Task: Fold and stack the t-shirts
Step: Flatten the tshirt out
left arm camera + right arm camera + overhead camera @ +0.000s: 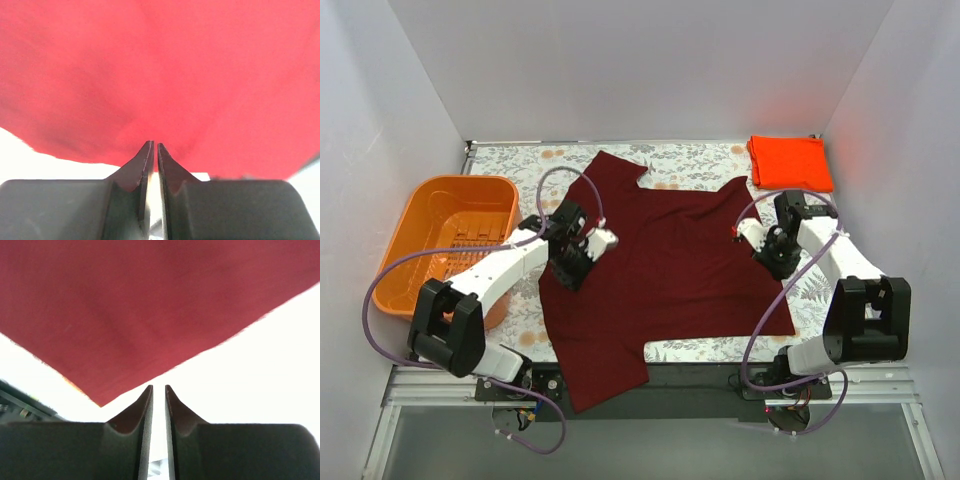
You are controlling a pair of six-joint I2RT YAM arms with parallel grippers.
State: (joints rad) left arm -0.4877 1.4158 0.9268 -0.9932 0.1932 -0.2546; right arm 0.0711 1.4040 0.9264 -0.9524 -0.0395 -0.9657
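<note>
The dark maroon t-shirt (670,260) lies spread flat on the patterned table, its bottom left corner hanging over the near edge. The bright orange-red t-shirt (790,162) lies as a folded rectangle at the back right. My left gripper (570,272) is low over the maroon shirt's left side. In the left wrist view the jaws (154,145) are closed, with nothing seen between them, and cloth (160,70) fills the view. My right gripper (772,262) is at the shirt's right edge, its jaws (158,387) all but closed and empty, just short of a cloth edge (150,315).
An orange plastic basket (415,235) stands at the left, beside the left arm. Grey walls close the table in on three sides. The metal frame rail (690,380) runs along the near edge.
</note>
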